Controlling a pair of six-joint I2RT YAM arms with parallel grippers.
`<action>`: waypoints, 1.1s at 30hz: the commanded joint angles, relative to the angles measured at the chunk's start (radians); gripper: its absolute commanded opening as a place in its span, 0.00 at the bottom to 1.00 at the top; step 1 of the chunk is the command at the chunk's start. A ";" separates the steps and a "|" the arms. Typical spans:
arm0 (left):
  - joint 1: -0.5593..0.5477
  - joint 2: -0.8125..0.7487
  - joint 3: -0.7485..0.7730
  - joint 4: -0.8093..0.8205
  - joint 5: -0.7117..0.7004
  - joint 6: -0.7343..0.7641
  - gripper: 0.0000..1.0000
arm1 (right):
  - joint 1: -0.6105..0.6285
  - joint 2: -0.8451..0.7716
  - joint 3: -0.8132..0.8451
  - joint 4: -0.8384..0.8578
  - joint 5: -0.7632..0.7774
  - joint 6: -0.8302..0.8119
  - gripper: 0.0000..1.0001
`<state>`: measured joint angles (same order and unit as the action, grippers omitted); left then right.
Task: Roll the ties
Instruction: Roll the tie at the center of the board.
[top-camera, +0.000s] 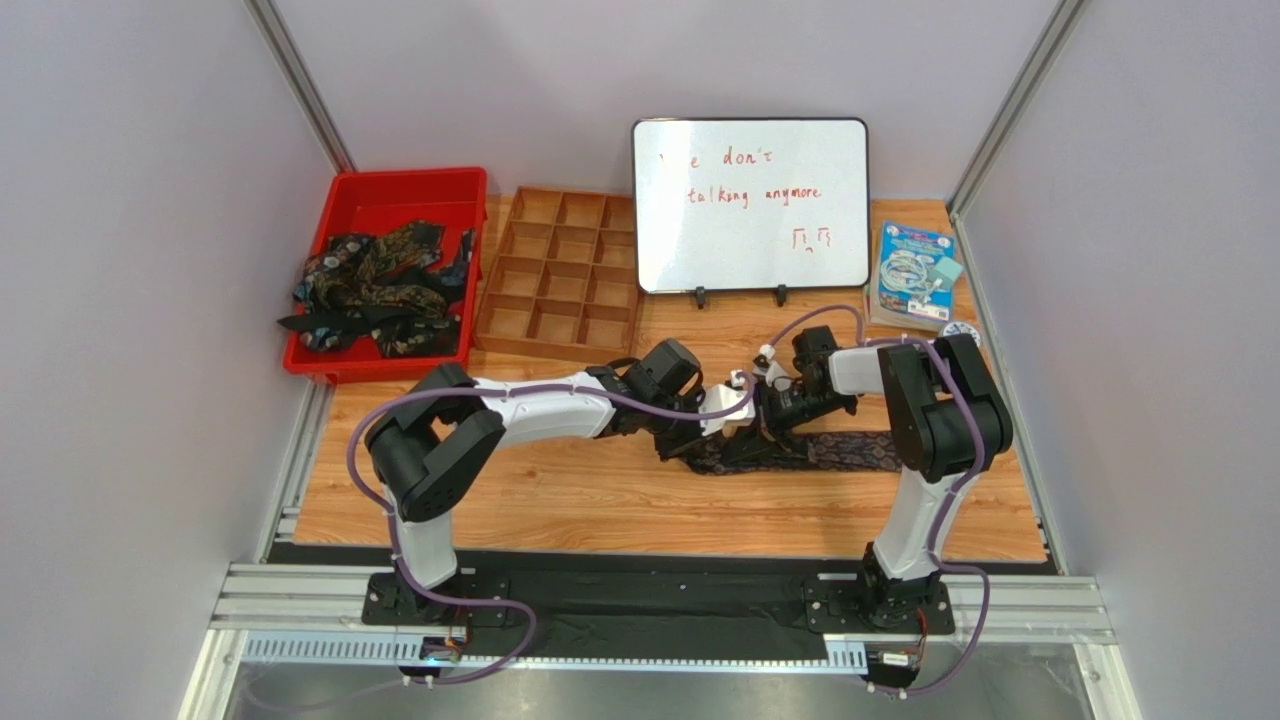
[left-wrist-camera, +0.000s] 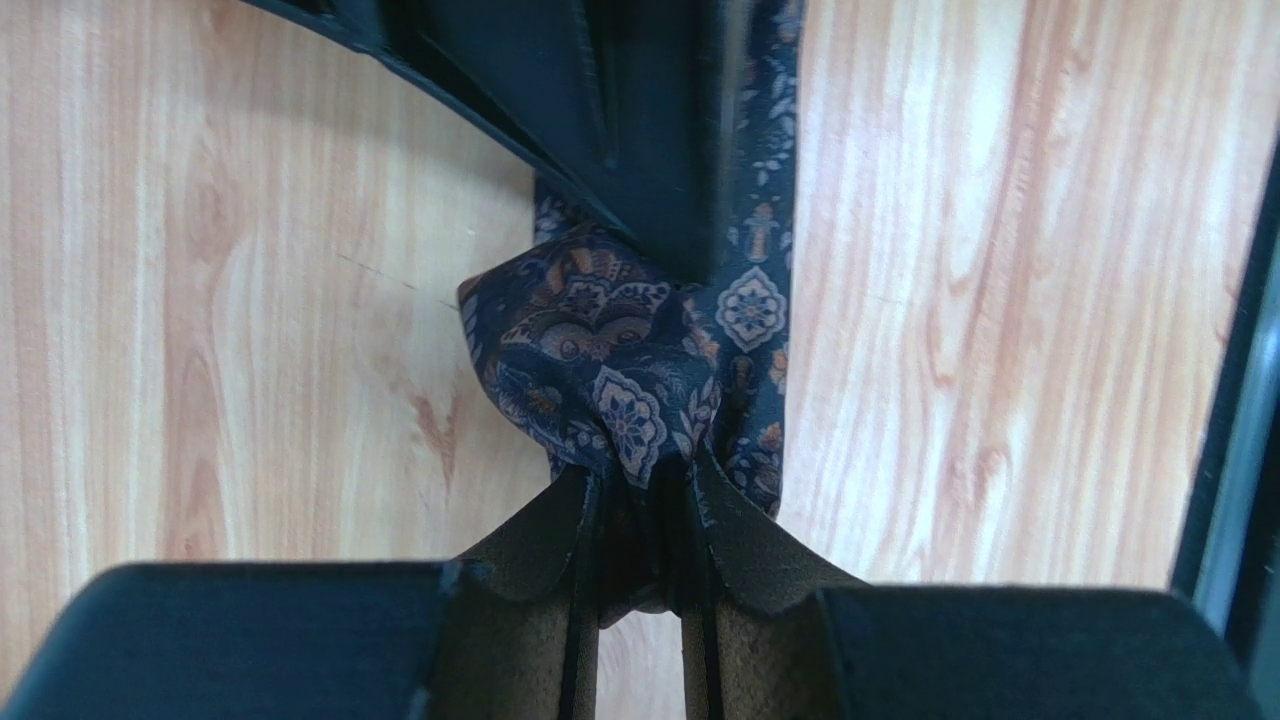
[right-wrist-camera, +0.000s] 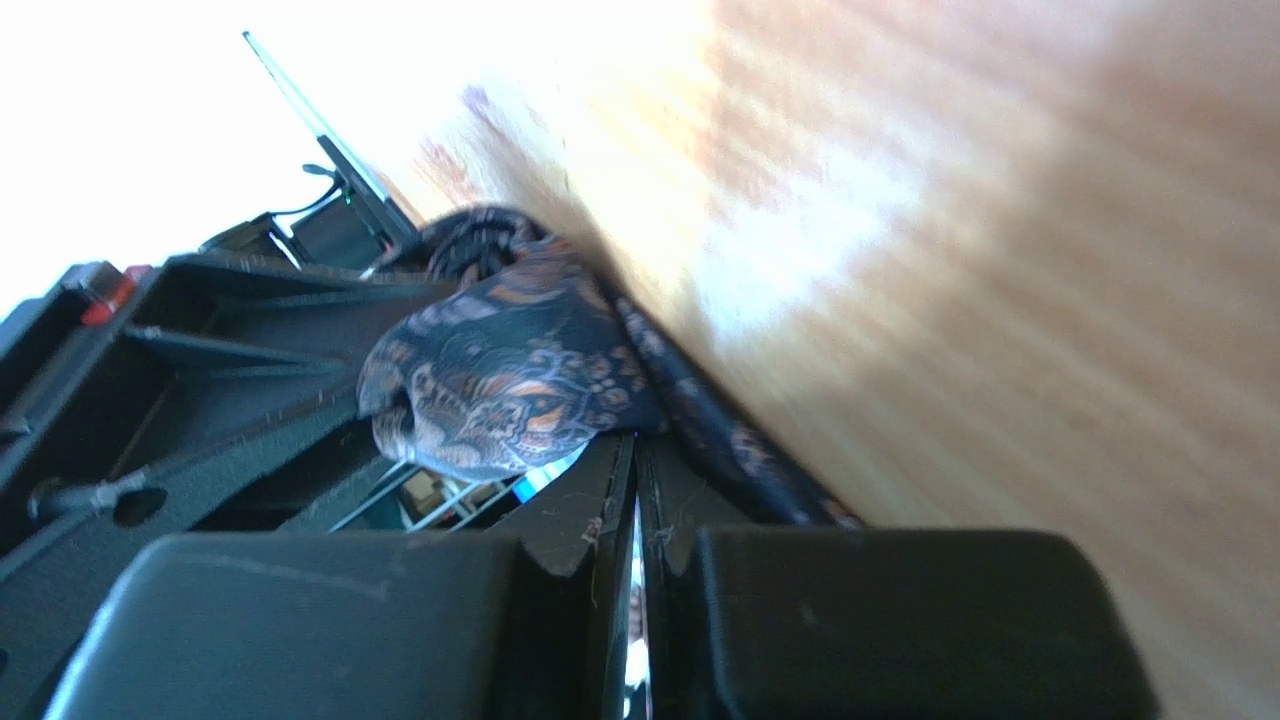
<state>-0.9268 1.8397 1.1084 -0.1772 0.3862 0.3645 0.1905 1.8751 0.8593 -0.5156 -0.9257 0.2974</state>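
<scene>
One tie (top-camera: 849, 450) lies across the wooden table in the middle, its flat length running off to the right. Its left end is bunched into a small roll (left-wrist-camera: 601, 345). My left gripper (left-wrist-camera: 646, 480) is shut on that roll, with patterned fabric pinched between the pads. My right gripper (right-wrist-camera: 634, 443) faces it from the right. Its jaws are all but together, and the fabric of the roll (right-wrist-camera: 496, 375) sits right at their tips. In the top view the two grippers meet over the tie's left end (top-camera: 744, 417). More ties (top-camera: 376, 285) lie heaped in the red bin.
The red bin (top-camera: 394, 192) stands at the back left, with a wooden divider tray (top-camera: 559, 278) beside it. A whiteboard (top-camera: 751, 203) stands upright behind the grippers. A blue packet (top-camera: 917, 273) lies at the back right.
</scene>
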 joint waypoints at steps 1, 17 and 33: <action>-0.003 -0.069 -0.025 -0.033 0.062 0.007 0.07 | 0.007 0.045 -0.057 0.064 0.114 0.166 0.07; 0.014 0.007 -0.033 -0.005 -0.070 0.008 0.06 | -0.091 -0.200 -0.087 -0.203 0.115 0.205 0.03; 0.023 -0.036 -0.074 0.065 -0.027 -0.071 0.06 | 0.135 -0.033 -0.123 0.040 0.183 0.566 0.00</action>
<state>-0.9096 1.8191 1.0626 -0.1284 0.3267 0.3344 0.2977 1.7538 0.7952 -0.4969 -0.7990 0.6685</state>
